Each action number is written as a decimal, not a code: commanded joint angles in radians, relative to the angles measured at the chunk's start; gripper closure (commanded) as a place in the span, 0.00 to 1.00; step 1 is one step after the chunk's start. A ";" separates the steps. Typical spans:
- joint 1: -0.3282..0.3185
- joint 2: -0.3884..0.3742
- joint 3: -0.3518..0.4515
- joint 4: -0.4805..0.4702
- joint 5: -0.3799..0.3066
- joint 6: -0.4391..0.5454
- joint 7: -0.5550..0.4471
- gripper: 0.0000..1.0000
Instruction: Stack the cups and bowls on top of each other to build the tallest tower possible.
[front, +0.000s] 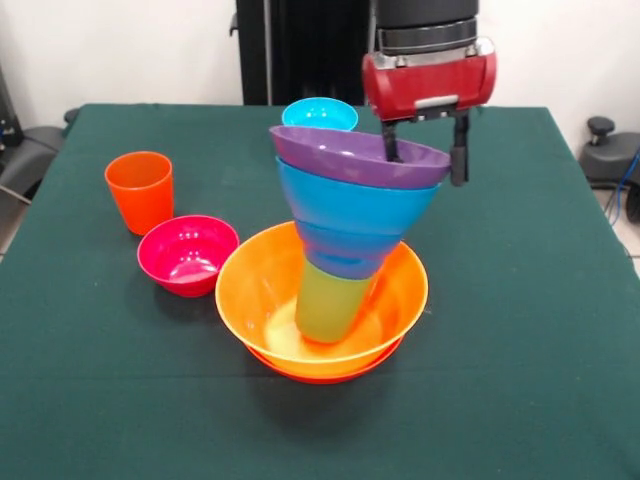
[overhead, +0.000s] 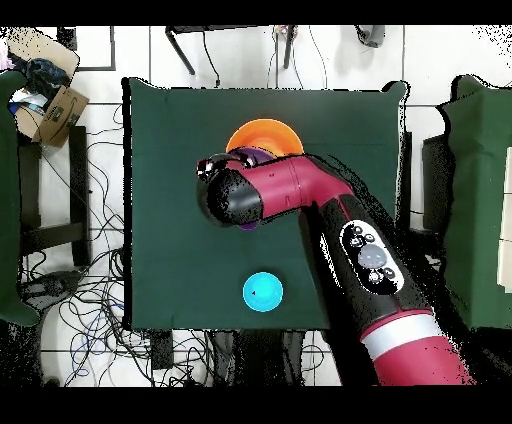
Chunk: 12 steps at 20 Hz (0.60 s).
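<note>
The tower stands mid-table in the front view. A broad yellow-orange bowl (front: 250, 290) rests in an orange-red bowl (front: 300, 372). Inside it a lime green cup (front: 330, 305) stands upright. On it sit a blue-violet piece (front: 345, 264), a sky-blue bowl (front: 355, 208) and a purple bowl (front: 350, 155). The column leans to the right. My gripper (front: 425, 148) is open at the top: one finger is inside the purple bowl, the other outside its right rim. In the overhead view the arm (overhead: 290, 190) hides most of the tower; the yellow-orange bowl (overhead: 265, 135) shows.
An orange cup (front: 139, 190) stands upright at the left, with a small magenta bowl (front: 188, 253) in front of it. A small cyan bowl (front: 320, 113) sits behind the tower and also shows in the overhead view (overhead: 263, 291). Green cloth (front: 520, 330) covers the table.
</note>
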 joint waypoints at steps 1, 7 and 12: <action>0.010 0.034 -0.116 -0.089 -0.103 -0.072 0.046 0.00; 0.051 0.039 -0.182 -0.140 -0.120 -0.027 0.037 0.00; 0.057 0.048 -0.185 -0.151 -0.093 -0.020 0.034 0.00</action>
